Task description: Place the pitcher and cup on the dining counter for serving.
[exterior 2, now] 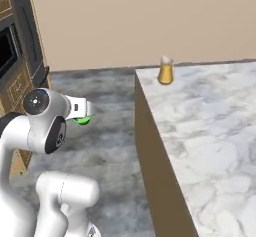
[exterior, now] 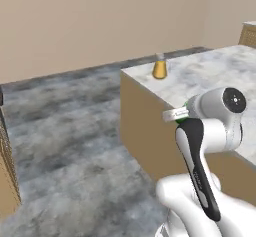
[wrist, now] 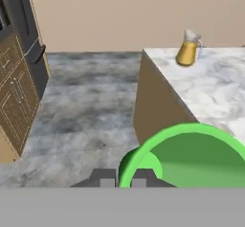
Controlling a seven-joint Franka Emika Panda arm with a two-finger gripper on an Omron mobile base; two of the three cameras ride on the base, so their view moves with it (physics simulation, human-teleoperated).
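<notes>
Cup (wrist: 191,156) bright green, open-topped

we see the bench (exterior 2: 210,131) topped in smooth white-grey marble with soft veining, its sides (exterior: 145,131) plain matt tan wood. the pitcher (wrist: 187,49) looks like clear glass, glossy, with amber liquid inside. the cup (wrist: 191,156) reads as bright green plastic, smooth and even. the floor (exterior: 75,141) is mottled grey stone. the cabinets (wrist: 16,101) are brown panelled wood.
</notes>
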